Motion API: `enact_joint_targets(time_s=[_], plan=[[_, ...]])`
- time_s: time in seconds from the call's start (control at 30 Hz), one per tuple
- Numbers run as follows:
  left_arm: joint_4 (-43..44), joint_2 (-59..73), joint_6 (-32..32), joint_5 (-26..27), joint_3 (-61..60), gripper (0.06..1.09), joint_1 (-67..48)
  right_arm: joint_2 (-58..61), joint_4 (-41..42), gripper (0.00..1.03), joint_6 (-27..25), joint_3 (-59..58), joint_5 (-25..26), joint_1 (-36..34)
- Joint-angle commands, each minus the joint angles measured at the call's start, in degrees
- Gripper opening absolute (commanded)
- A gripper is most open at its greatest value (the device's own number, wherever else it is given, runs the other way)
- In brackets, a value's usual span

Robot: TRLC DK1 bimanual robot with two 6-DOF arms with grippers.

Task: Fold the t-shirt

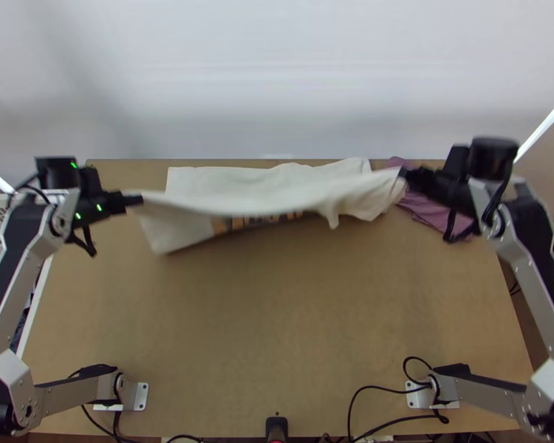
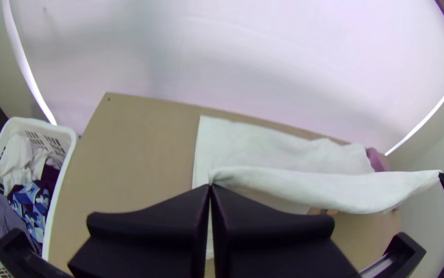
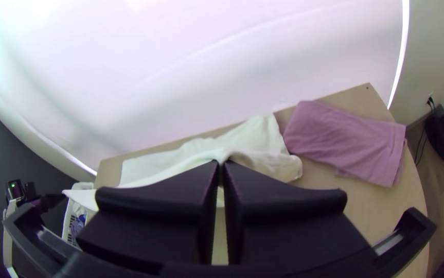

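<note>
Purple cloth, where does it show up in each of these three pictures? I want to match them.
Top view: at the far right of the table, partly behind the right end effector, the purple cloth.
Left wrist view: a small patch just past the white shirt.
Right wrist view: folded beside the shirt, near a table corner.
Shared landmark: the white shirt, stretched between both end effectors.

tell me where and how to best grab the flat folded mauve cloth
The folded mauve cloth is probably best pinched at its end farthest from the white fabric t-shirt, coming down from above: it lies flat there, layered edges exposed on the light wooden table.
</note>
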Motion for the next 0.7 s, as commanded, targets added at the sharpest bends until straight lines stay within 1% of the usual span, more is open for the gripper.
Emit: enact_joint_targets(time_s=[0.0,0.17,0.27,0.47,0.57,0.67], plan=[[-0.3,1.52,-2.28,-0.8,9.31,0.1,0.73,2.93,1.7,0.03,-1.94,8.11,1.77,-1.28],[-2.23,4.77,-5.36,-0.89,23.72,0.1,2.23,6.44,3.1,0.03,-5.45,18.04,2.21,-1.37],[-2.41,5.56,-7.56,-0.89,31.19,0.1,3.1,8.11,6.09,0.03,-8.18,24.63,3.35,-2.34],[0.67,5.91,-7.82,-1.85,42.88,0.1,4.95,14.62,6.88,0.03,-12.48,44.67,4.05,-5.06],[3.83,6.53,-7.91,-3.0,47.45,0.1,6.44,14.7,14.0,0.03,-15.38,46.34,4.14,-5.33],[8.32,6.18,-7.99,-5.19,48.77,0.1,8.03,14.0,21.38,0.03,-16.44,46.34,4.23,-5.59]])
